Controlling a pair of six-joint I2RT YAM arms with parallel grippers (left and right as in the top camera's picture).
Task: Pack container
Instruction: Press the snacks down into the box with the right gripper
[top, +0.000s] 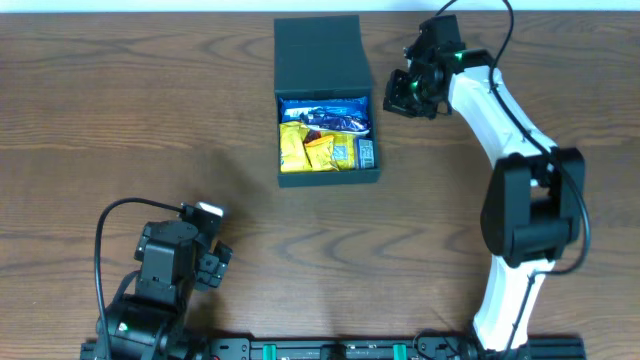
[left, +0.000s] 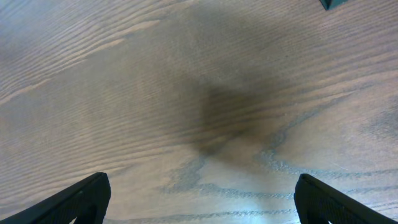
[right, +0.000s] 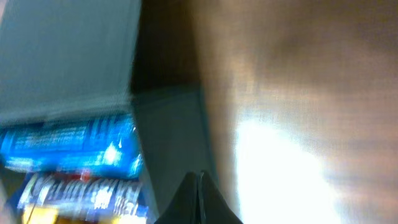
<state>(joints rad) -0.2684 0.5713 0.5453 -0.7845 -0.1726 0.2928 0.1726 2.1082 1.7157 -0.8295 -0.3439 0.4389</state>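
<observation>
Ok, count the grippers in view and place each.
2. The left gripper is over bare table, near left; the right gripper is just right of the container, beside its lid hinge.

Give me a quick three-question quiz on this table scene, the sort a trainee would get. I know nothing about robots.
1. True or false: the box has its lid shut.
2. The left tool is: A) open and empty, B) gripping a packet, C) inside the box.
3. Fill in: the packet lying nearest the lid is coloured ____.

Key: 1 false, the lid is folded back; 2 A; 3 blue.
</observation>
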